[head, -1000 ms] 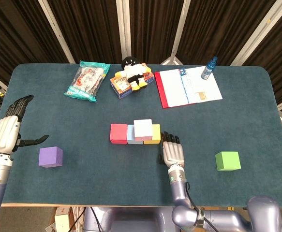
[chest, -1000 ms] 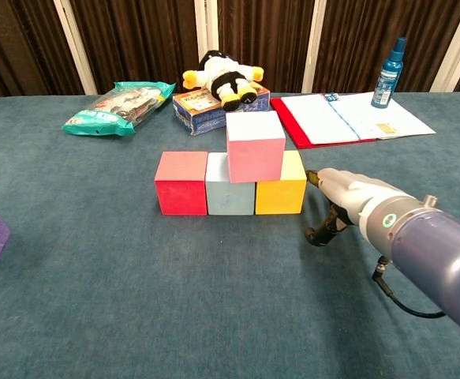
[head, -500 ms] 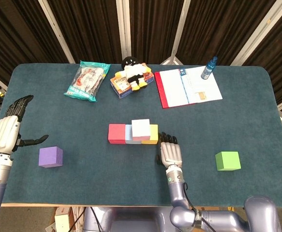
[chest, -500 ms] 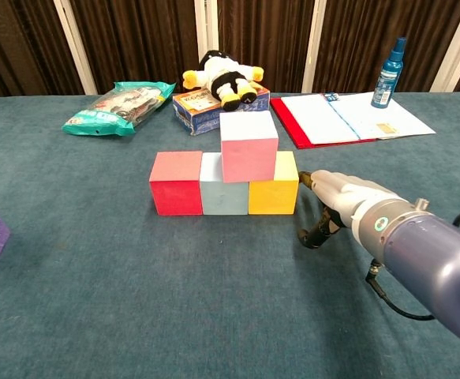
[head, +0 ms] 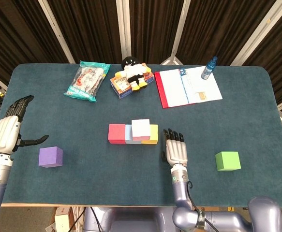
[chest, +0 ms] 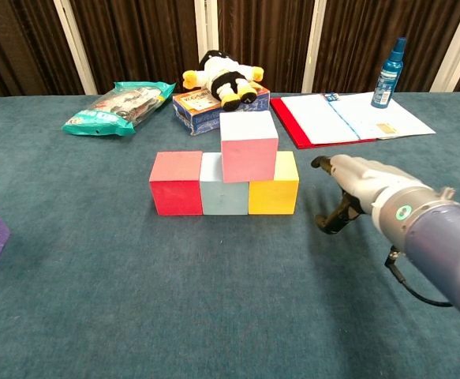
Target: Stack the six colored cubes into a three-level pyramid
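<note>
A red cube (head: 116, 134), a light blue cube (chest: 222, 185) and a yellow cube (chest: 274, 184) stand side by side in a row. A pink cube (head: 141, 129) sits on top, over the blue and yellow ones. A purple cube (head: 51, 156) lies at the left and a green cube (head: 228, 160) at the right. My right hand (head: 175, 148) hovers just right of the yellow cube, apart from it, fingers spread and holding nothing. My left hand (head: 9, 130) is open at the table's left edge, up and left of the purple cube.
At the back lie a snack bag (head: 87, 80), a plush toy on a small box (head: 129, 76), an open red folder (head: 186, 87) and a blue spray bottle (head: 209, 67). The table's front edge runs close behind my right wrist.
The row of cubes with the pink one on top shifted slightly left, then my right hand drew away to the right of the yellow cube. The left hand stayed still.
</note>
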Motion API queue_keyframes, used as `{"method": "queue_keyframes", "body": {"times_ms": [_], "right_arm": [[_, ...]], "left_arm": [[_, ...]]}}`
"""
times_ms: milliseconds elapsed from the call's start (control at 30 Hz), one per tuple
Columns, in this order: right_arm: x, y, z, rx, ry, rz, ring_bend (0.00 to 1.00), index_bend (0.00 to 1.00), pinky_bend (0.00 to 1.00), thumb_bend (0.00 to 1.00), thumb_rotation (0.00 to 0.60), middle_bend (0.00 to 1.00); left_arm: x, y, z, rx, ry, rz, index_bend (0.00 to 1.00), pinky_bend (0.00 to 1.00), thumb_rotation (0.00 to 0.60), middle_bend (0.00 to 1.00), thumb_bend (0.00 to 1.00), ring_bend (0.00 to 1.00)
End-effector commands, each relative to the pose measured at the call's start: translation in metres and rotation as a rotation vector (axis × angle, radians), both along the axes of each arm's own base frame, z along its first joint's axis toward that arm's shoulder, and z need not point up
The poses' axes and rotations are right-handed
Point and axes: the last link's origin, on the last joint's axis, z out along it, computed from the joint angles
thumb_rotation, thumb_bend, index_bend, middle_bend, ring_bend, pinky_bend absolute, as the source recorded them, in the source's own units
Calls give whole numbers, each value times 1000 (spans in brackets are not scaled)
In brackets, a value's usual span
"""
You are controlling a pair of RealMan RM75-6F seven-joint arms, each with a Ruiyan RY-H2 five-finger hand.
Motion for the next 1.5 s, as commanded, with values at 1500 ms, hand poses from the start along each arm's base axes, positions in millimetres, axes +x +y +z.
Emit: {"method": "queue_keyframes", "body": {"times_ms": [1500], "right_arm": [[-109, 13, 188, -350, -108, 58, 0, 0, 0, 361, 600, 0]], "left_arm": [[-40, -50, -21, -184, 285, 62, 0, 0, 600, 70, 48, 0]]}}
